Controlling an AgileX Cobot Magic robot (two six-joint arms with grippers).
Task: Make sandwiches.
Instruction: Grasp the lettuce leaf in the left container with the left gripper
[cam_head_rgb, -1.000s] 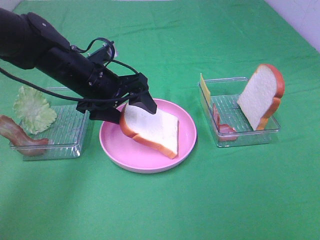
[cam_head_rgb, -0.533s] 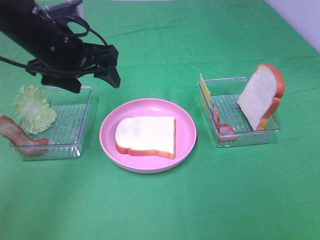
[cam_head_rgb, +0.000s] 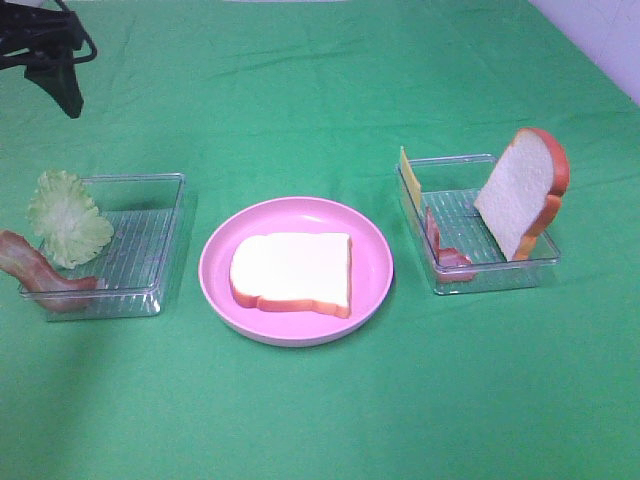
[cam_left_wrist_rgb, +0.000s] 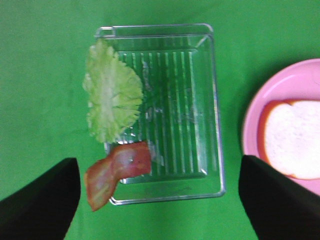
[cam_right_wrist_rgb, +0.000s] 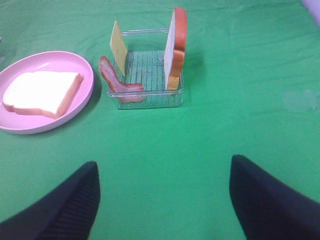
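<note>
The bread slice lies on the plate, my left pincer and right pincer stand open and empty, so I judge the lettuce comes next.

Bright, even light leaves only soft shadows on the green desk, while the flat bread slice looks washed out.

Worktop: green cloth, matt. Left tray and right tray: clear plastic, glossy, with ribbed floors. Plate: pink, smooth, soft sheen. Bread slice: matt white face, smooth orange-brown crust. Lettuce leaf: crinkled, matt. Bacon strip: smooth, slightly shiny.
</note>
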